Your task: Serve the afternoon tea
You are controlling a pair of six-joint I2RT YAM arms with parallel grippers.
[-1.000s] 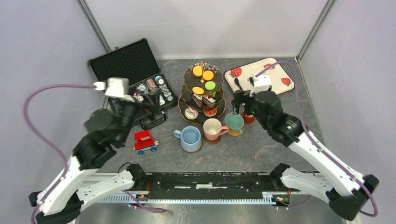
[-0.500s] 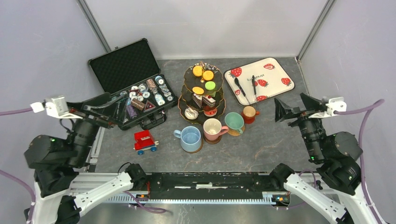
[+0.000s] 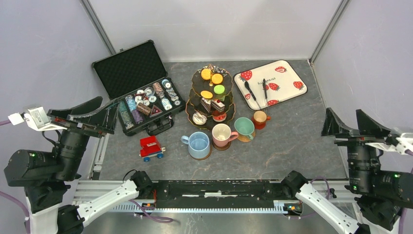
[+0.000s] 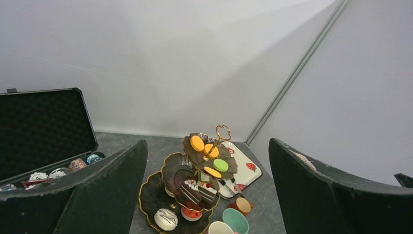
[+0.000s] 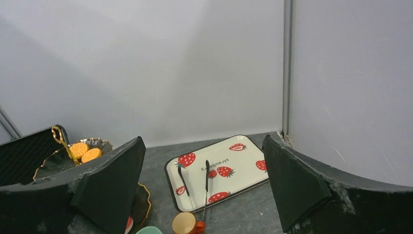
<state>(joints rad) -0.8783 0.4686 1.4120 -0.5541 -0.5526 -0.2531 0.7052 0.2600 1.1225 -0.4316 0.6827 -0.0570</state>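
Note:
The dark gold-rimmed three-tier stand (image 3: 191, 105) (image 4: 152, 195) stands mid-table with macarons (image 3: 213, 76) (image 4: 220, 165) on top, cake slices (image 3: 213, 105) in the middle and a donut (image 3: 198, 117) below. In front of it, the blue mug (image 3: 198, 145) and pink mug (image 3: 222, 134) sit on coasters, beside the green mug (image 3: 244, 127) and small brown mug (image 3: 259, 118) (image 5: 184, 223). My left gripper (image 3: 108, 108) (image 4: 207, 146) hangs open and empty off the table's left edge. My right gripper (image 3: 345, 113) (image 5: 203, 141) is open and empty near the right wall.
A strawberry-print tray (image 3: 287, 73) (image 5: 243, 161) with black tongs (image 3: 255, 90) lies at the back right. An open black case of poker chips (image 3: 136, 85) sits at the back left, and a red toy car (image 3: 150, 147) stands in front of it.
Both arms have drawn back and up from the table's middle to its sides. The left left the chip case, the right left the brown mug. Both grippers stayed open.

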